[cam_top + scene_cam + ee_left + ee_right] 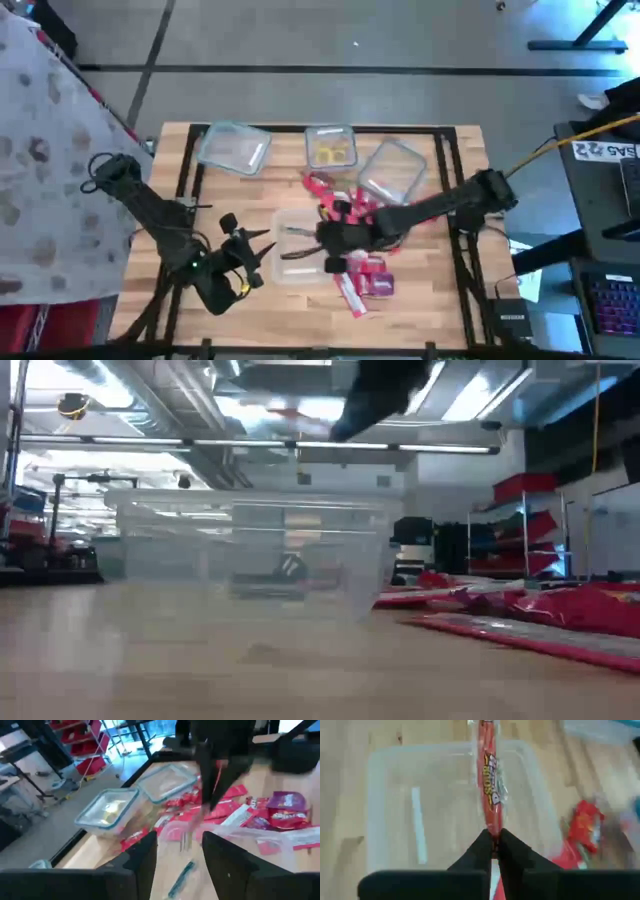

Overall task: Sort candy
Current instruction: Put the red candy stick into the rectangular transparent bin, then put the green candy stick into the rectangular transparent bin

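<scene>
One red candy packet (490, 785) sticks out from the pinching right claw (494, 851).

The bench (420, 300) was pale wood with a visible grain and a smooth, faintly sheened top. The open tub (385, 795) on it was clear plastic, slightly frosted and thin-walled. The lidded tubs (235, 148) looked the same clear plastic, their lids glossy. The candy packets (365, 280) were shiny red and pink film, crinkled and catching the light. The long red packet (490, 785) in the right claw (494, 842) was glossy printed wrap. Both claws' fingers (145, 857) were matt black.
</scene>
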`<state>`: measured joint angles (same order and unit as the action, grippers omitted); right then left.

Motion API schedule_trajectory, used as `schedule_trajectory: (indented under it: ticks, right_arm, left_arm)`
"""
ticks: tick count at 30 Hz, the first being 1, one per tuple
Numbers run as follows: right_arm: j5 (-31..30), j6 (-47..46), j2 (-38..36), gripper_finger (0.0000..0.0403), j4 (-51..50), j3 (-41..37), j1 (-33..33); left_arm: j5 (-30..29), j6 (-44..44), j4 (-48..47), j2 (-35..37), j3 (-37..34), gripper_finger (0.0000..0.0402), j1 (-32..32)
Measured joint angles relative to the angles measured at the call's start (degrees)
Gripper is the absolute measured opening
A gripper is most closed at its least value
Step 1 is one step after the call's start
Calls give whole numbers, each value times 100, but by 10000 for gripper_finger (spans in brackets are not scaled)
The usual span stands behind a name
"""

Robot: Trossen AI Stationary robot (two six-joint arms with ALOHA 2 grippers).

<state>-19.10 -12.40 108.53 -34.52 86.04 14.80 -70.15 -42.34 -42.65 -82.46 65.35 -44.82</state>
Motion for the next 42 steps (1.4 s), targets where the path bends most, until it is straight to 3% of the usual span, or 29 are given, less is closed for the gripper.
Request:
schedule_trajectory:
  ticks: [8, 22, 25, 28, 36, 39, 42]
  right_arm:
    - [226, 355, 760, 30, -27, 280, -506]
    - [125, 520, 879, 106, -112, 285, -591]
    - [-268, 549, 755, 115, -709, 386, -547]
    - [-1071, 478, 398, 117, -1349, 432, -382]
    - [-2589, -281, -732, 117, -3167, 432, 243]
    - [-2675, -348, -1093, 117, -3312, 241, 288]
    - [-2150, -77, -1478, 117, -3099, -222, -15]
  left_arm:
    - [61, -99, -55, 0, -9, 143, -7]
    - [48, -117, -40, 0, -12, 143, -7]
    - [48, -117, -42, 0, -12, 143, -7]
    - [48, -117, -53, 0, -12, 143, -3]
    - [48, -222, -45, 0, -12, 143, -4]
    - [48, -224, -42, 0, -12, 143, -4]
    - [48, -226, -38, 0, -14, 143, -4]
